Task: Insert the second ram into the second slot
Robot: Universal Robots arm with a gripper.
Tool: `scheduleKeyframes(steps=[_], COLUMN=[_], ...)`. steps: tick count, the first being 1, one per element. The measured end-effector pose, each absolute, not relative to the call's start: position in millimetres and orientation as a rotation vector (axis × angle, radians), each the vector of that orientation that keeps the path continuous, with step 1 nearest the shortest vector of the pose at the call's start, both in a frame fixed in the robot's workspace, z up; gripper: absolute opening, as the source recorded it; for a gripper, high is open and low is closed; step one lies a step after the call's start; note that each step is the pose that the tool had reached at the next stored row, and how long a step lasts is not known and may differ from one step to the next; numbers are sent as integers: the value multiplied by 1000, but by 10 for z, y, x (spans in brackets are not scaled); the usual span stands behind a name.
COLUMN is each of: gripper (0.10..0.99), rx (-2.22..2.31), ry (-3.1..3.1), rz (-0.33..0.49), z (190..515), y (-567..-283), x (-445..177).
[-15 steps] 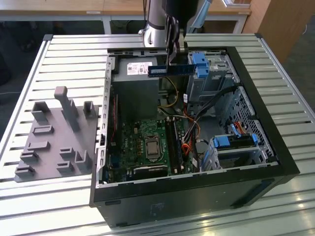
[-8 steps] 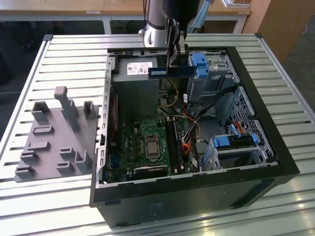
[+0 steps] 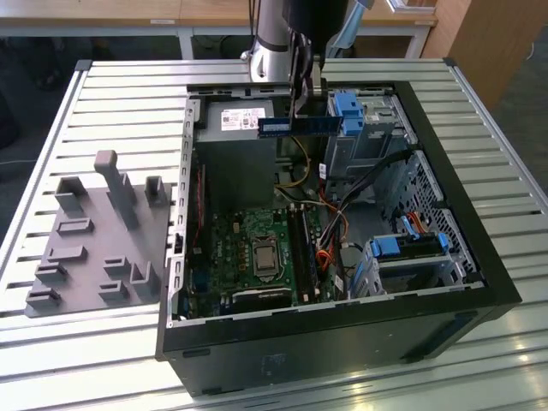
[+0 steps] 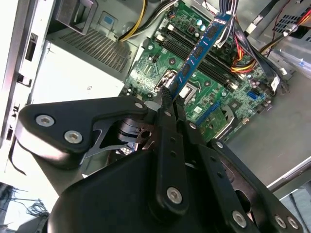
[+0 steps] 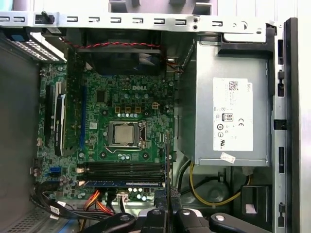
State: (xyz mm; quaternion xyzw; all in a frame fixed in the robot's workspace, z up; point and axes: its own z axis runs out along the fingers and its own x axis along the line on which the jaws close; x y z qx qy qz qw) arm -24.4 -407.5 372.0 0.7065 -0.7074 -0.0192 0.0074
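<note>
Open black steel case (image 3: 325, 342) sat on slatted metal bench. Inside, toward its near edge: green motherboard (image 3: 257, 248), long black memory slots (image 5: 124, 169). Farther back, gripper (image 4: 168, 97) clamped on second ram (image 3: 282, 127), held level above case's far edge, clear of slots. Stick looked thin, stiff, light, brittle; best pinched by long edges, off chips and contacts.

A slatted metal table (image 3: 128, 94) stands before what seems a wooden cabinet (image 3: 488, 43).
</note>
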Motion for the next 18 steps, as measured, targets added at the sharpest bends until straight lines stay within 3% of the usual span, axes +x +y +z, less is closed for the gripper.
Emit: scheduleKeyframes(steps=[18], gripper=[137], rx=[2092], ry=[-2326], rz=[-61], z=[3715], y=[-4181], x=[-245])
